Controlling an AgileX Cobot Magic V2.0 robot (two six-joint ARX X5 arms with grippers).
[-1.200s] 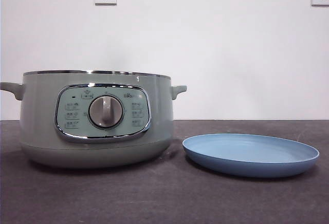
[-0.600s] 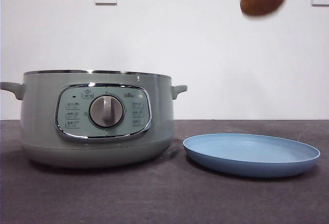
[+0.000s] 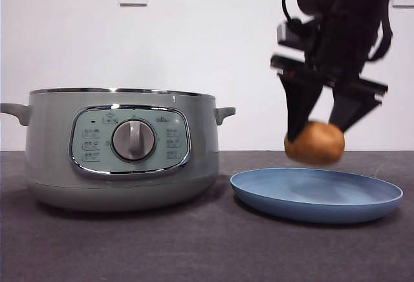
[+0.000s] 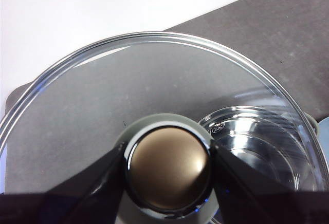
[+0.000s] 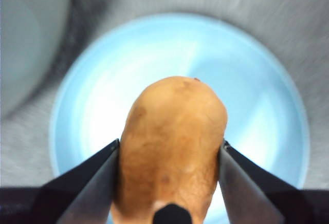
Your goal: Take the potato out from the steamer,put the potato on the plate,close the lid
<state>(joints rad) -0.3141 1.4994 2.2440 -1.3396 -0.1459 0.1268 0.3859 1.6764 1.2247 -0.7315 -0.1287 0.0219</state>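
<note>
The potato [image 3: 314, 143] is now held just above the blue plate [image 3: 362, 209], not yet touching it. A second ago nothing was seen over the plate in the front view; half a second ago only the potato showed at the top edge, high up; now the whole right gripper [image 3: 321, 127] has been brought down with it. In the right wrist view the potato [image 5: 172, 144] is seen clamped between the two black jaws, one pressed to each flank, with the plate [image 5: 267, 80] spread directly beneath, so the carry over is judged finished and the lowering nearly so. The blur in that view suggests the arm is moving.

The steamer [image 3: 119, 149] stands open just beside the plate, unmoved across the three front pictures, its rim bare of any lid. The glass lid [image 4: 154, 80] is held aloft by the left gripper [image 4: 168, 168], whose jaws are closed on the lid's knob [image 4: 168, 166]; through the glass the steamer's bowl [image 4: 257, 147] is seen below.

The removal step is thus judged done and the placing step under way. What remains is a short descent, the freeing of the potato, and then the closing of the steamer.
</note>
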